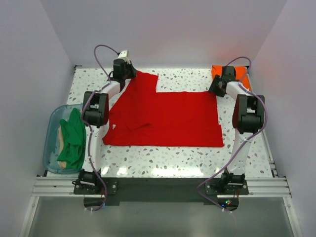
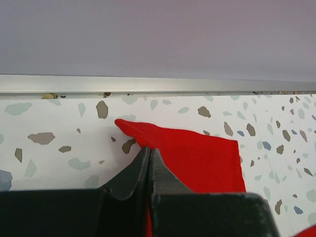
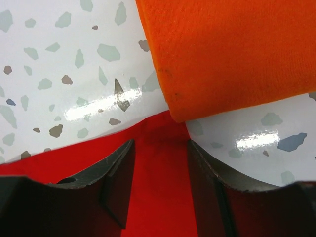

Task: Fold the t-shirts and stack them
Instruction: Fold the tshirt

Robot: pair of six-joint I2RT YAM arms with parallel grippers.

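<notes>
The red t-shirt [image 1: 168,118] is lying spread across the middle of the speckled table [image 1: 163,160] in the top view, with one sleeve reaching toward the upper left of the frame. The left gripper [image 2: 149,148] is sitting at that sleeve. In the left wrist view its fingers are pressing tight together on the red cloth, and the sleeve's corner is poking out just beyond the tips toward the metal rail at the table's far edge. The right gripper [image 3: 161,145] is hovering at the shirt's upper right corner. Its fingers are standing apart, with a strip of red cloth showing between them. A folded orange t-shirt [image 3: 232,49] is resting at the upper right of the table, its corner overlapping the red cloth just past the right fingertips. At the left edge of the top view, a clear bluish tub [image 1: 49,143] is holding a green t-shirt [image 1: 74,138] and a tan one [image 1: 60,136].
</notes>
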